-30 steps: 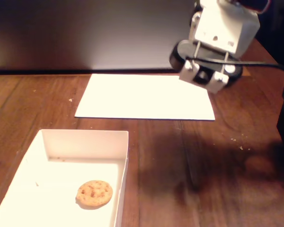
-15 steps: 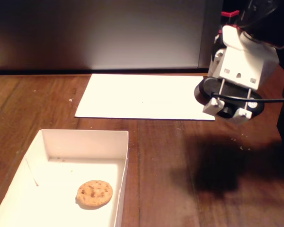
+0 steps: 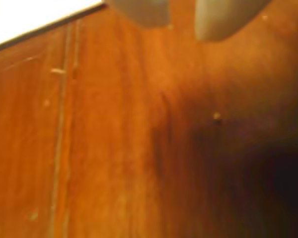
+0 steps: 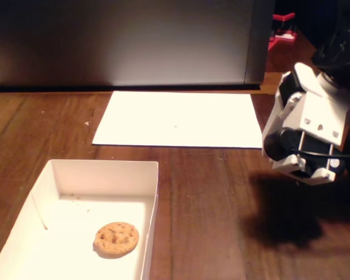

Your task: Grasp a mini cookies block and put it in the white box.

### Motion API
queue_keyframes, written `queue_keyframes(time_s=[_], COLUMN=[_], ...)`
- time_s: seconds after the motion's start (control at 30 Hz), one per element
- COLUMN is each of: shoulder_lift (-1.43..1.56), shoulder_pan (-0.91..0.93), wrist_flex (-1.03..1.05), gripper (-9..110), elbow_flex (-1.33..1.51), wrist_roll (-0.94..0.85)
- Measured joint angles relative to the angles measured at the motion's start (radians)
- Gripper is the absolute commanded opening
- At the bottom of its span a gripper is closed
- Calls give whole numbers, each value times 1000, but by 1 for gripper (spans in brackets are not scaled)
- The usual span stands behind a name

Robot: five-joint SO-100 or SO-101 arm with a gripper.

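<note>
The mini cookies block (image 4: 116, 238), a round golden-brown cookie with dark chips, lies flat inside the white box (image 4: 105, 170), near its right wall. The box sits at the front left of the wooden table. My arm's white wrist block (image 4: 309, 125) hangs over the table's right side, far from the box, and hides the fingers in the fixed view. In the wrist view my gripper (image 3: 181, 15) shows at the top edge as two blurred grey fingertips (image 3: 139, 9). A narrow gap with bare wood separates them, and nothing is held.
A flat white paper sheet (image 4: 178, 119) lies at the back middle of the table; its corner (image 3: 35, 17) shows in the wrist view. A dark panel (image 4: 122, 41) closes off the rear. Small crumbs (image 3: 216, 116) dot the wood. A red object (image 4: 283, 29) stands behind.
The arm has swung from over the sheet's right end to the right and lower, toward the table's right edge. The cookie and box have not moved.
</note>
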Motion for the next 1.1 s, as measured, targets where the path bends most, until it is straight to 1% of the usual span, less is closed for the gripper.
queue_keyframes(time_s=[0.63,1.1], shoulder_lift=[37,37], shoulder_pan=[29,49], wrist_flex=[31,43], gripper=[0,0], elbow_flex=[81,117], wrist_roll=[-2,31])
